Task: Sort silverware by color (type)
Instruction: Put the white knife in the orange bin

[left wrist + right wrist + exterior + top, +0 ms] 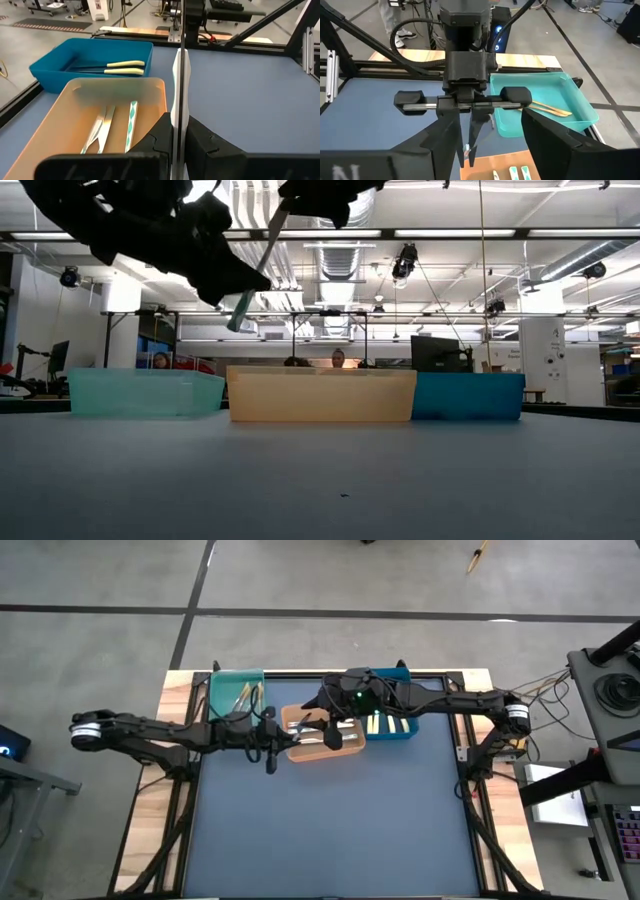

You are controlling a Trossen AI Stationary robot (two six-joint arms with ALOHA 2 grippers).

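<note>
My left gripper (179, 131) hovers over the orange bin's left end (292, 732), shut on a slim utensil (178, 85) with a white-and-teal patterned handle. In the low view the utensil (262, 265) slants high above the table. My right gripper (495, 150) is open over the orange bin (322, 720), facing the left one; its fingers stand wide on either side of the utensil's far end. The orange bin (75, 130) holds three silver pieces, at least two with teal-patterned handles (131, 125). Cream-handled pieces (125, 67) lie in the blue bin. Gold pieces (550, 107) lie in the teal bin. My left gripper pinches the utensil's patterned handle (176, 112) between its two fingers, coming from the table's left. The utensil is lifted clear and tilted: its handle end (240, 310) hangs low, and its thin metal end (281, 218) points up toward the right gripper.
Three bins stand in a row at the table's far edge: teal (237, 692), orange (345, 747), blue (395, 730). The blue mat (330, 830) stretches toward the near edge. People show in the room beyond the bins (338, 358).
</note>
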